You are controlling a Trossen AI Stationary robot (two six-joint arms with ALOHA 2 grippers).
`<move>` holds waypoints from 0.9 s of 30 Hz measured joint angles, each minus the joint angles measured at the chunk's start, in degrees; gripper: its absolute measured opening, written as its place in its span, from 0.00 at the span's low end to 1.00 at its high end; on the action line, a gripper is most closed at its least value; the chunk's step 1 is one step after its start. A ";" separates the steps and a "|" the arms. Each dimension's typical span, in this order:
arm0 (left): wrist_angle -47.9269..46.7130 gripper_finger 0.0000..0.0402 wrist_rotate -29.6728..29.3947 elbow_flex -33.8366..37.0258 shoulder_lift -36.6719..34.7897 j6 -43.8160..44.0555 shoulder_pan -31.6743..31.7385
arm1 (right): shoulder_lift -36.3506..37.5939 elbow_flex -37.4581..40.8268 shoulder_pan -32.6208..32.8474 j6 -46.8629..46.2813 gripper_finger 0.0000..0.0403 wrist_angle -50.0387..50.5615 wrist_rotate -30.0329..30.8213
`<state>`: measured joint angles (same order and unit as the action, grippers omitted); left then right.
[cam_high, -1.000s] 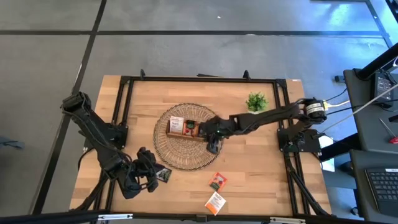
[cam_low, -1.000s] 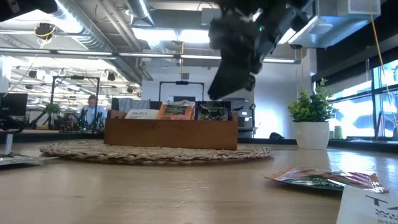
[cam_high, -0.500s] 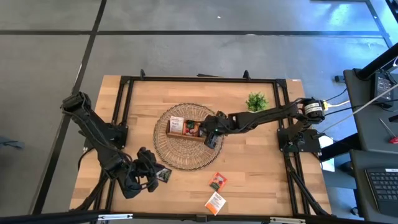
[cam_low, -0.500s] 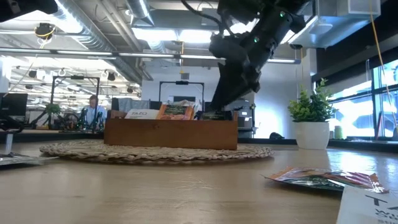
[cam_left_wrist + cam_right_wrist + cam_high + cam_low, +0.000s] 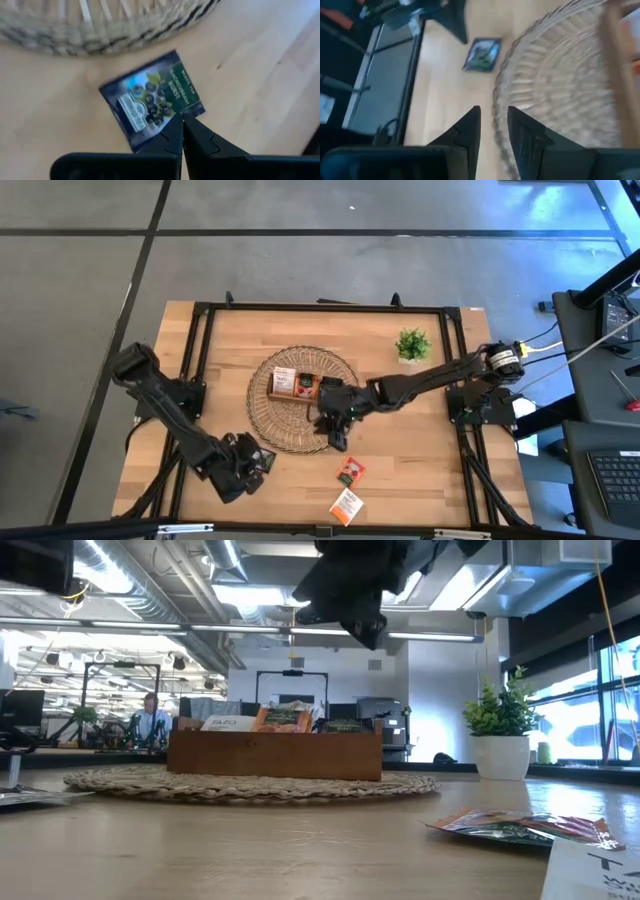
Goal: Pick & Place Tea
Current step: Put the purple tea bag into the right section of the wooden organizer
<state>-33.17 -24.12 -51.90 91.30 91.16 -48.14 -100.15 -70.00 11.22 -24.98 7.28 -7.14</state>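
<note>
We saw the right end effector hang over the round woven mat at the counter's middle, fingers parted and empty. The left end effector, fingers pressed together with nothing between them, hovered near the front left corner above a dark tea packet beside the mat's edge. More tea stood in the wooden tray; two orange packets lay near the front edge.
</note>
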 joint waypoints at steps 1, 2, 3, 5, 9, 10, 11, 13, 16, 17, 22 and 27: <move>0.81 0.00 0.41 -0.08 1.20 1.38 0.03 | -0.04 0.01 0.61 0.00 0.25 0.18 -0.02; 1.38 0.00 0.77 -0.19 2.35 2.50 0.17 | -0.04 0.01 1.09 0.07 0.25 0.13 -0.09; 2.11 0.00 1.15 -0.17 3.32 3.12 0.29 | -0.06 0.01 1.46 0.27 0.25 -0.03 -0.09; 4.47 0.00 1.40 -0.19 5.19 3.34 0.46 | -0.26 0.01 2.05 1.30 0.25 0.17 0.00; 7.66 0.00 1.91 -0.20 8.26 4.10 0.61 | -1.14 0.01 2.96 0.05 0.25 0.14 0.16; 8.34 0.00 2.41 -0.20 8.88 4.11 0.76 | -1.58 0.01 3.18 -1.25 0.25 0.05 0.17; 9.04 0.00 2.75 -0.27 9.34 4.09 0.94 | -2.16 0.01 3.37 -2.81 0.25 -0.43 0.14; 11.43 0.00 3.59 -0.46 10.15 3.58 1.29 | -3.48 0.01 3.90 -5.80 0.25 -0.67 0.14; 15.31 0.00 3.34 -0.41 10.87 1.19 1.49 | -6.37 0.01 4.84 -8.66 0.25 -2.95 0.13; 16.68 0.00 3.26 -0.34 10.97 0.15 1.46 | -7.42 0.01 5.21 -9.86 0.25 -4.04 0.13; 22.84 0.00 1.92 -0.18 11.16 -2.05 1.88 | -13.46 0.01 7.31 -19.75 0.25 -9.97 -0.82; 26.46 0.00 0.72 -0.17 12.13 0.20 2.83 | -18.55 0.05 8.75 -30.40 0.25 -14.79 -2.12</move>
<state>-6.71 -23.40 -52.07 103.43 91.35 -45.31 -118.70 -69.95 19.97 -55.38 -7.51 -9.25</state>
